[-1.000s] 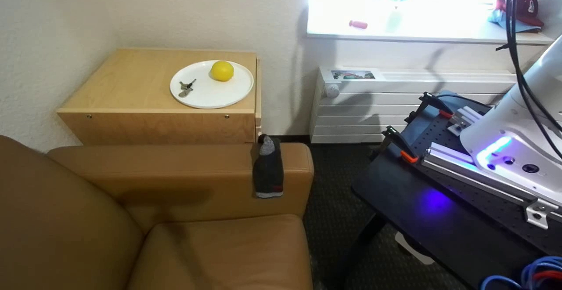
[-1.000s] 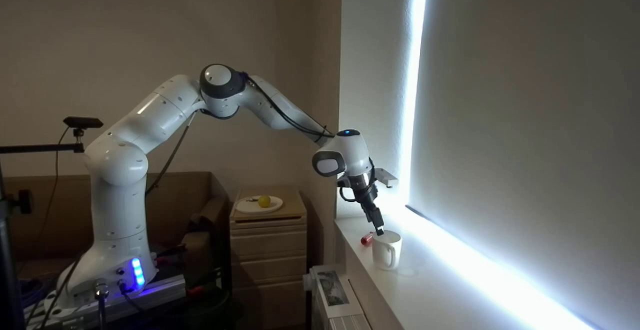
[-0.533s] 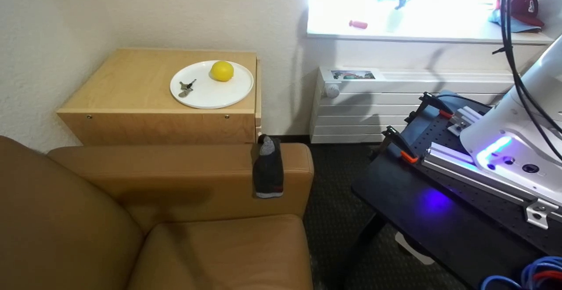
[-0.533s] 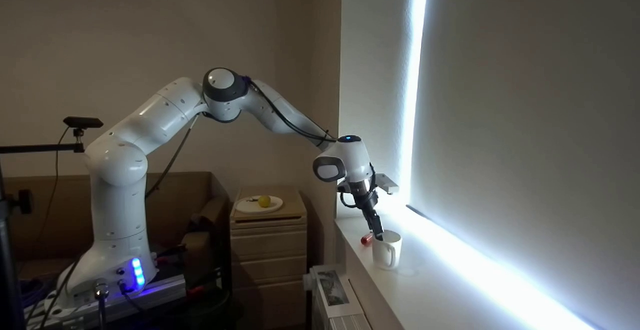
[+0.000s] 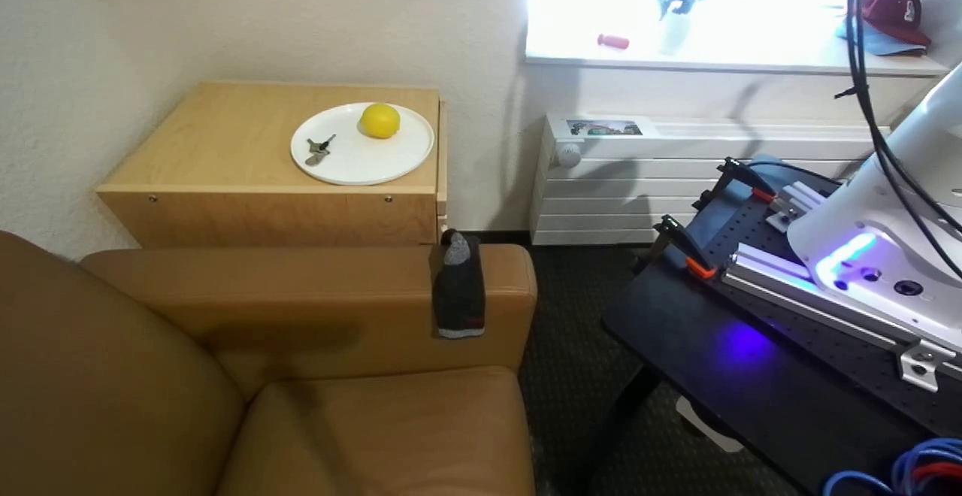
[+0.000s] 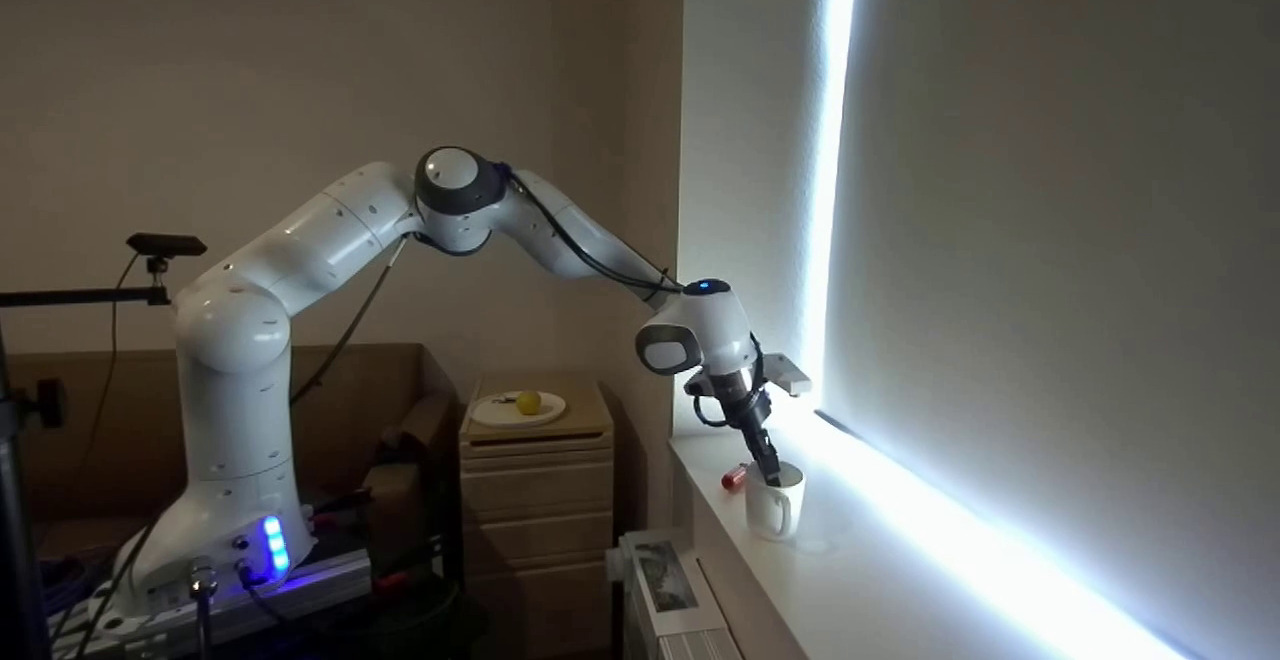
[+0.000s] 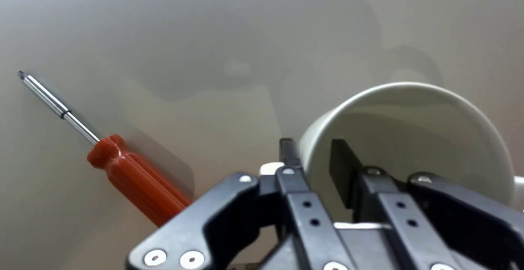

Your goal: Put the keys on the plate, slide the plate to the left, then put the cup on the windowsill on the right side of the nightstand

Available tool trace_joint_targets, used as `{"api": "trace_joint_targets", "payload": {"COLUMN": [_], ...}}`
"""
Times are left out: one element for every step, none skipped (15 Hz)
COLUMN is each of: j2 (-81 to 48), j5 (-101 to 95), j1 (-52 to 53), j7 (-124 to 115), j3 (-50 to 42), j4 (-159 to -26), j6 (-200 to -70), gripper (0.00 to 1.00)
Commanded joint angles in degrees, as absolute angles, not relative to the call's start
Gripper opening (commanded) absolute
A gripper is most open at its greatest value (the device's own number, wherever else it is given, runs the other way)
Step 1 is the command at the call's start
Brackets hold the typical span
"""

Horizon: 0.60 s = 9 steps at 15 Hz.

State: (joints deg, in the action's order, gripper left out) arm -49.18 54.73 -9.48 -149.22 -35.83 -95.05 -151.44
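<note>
The white cup (image 6: 775, 512) stands upright on the bright windowsill (image 6: 800, 600). My gripper (image 7: 314, 151) straddles the cup's near wall in the wrist view, one finger outside and the other inside. Its jaws are partly closed; a gap shows between the inner finger and the wall, so the cup is not gripped. In an exterior view the gripper (image 6: 768, 472) reaches down into the cup's mouth. On the nightstand (image 5: 240, 128), the keys (image 5: 319, 152) lie on the white plate (image 5: 361, 169) beside a lemon (image 5: 380, 121).
A red-handled screwdriver (image 7: 139, 184) lies on the sill close to the cup. Farther along the sill is a dark red cap (image 5: 894, 11). Below it is a white radiator (image 5: 631, 188). A sock (image 5: 460, 285) hangs over the arm of the brown sofa (image 5: 316, 285).
The gripper has come down onto the cup's rim, with a fingertip now inside the mouth. Its fingers have drawn closer together. Cup, plate and keys have stayed in place.
</note>
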Motion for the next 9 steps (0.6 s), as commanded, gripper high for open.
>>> {"api": "trace_joint_targets", "payload": {"j2": [-46.64, -45.04, -43.67, -42.25, -40.78, -39.33, -37.29, -35.39, -33.39], "j5": [47.16, 44.48, 42.07, 39.69, 37.21, 34.81, 32.08, 29.25, 26.36], "j1": [-13.48, -13.98, -14.44, -14.82, -15.03, -15.40, -15.49, -15.42, -15.22], "j7": [-148.71, -148.33, -148.00, -147.71, -147.28, -146.97, -146.33, -145.68, -144.96], "j3": [-31.96, -31.38, -30.69, -30.03, -29.49, -28.80, -28.19, -27.74, -27.32], "j4": [-95.00, -95.77, -96.61, -97.40, -98.42, -99.24, -100.73, -102.34, -104.19], "j6": [-152.38, -150.20, -148.80, -147.20, -145.69, -144.02, -142.17, -140.90, -140.23], "gripper": [0.00, 0.00, 0.00, 0.00, 0.01, 0.01, 0.01, 0.01, 0.01]}}
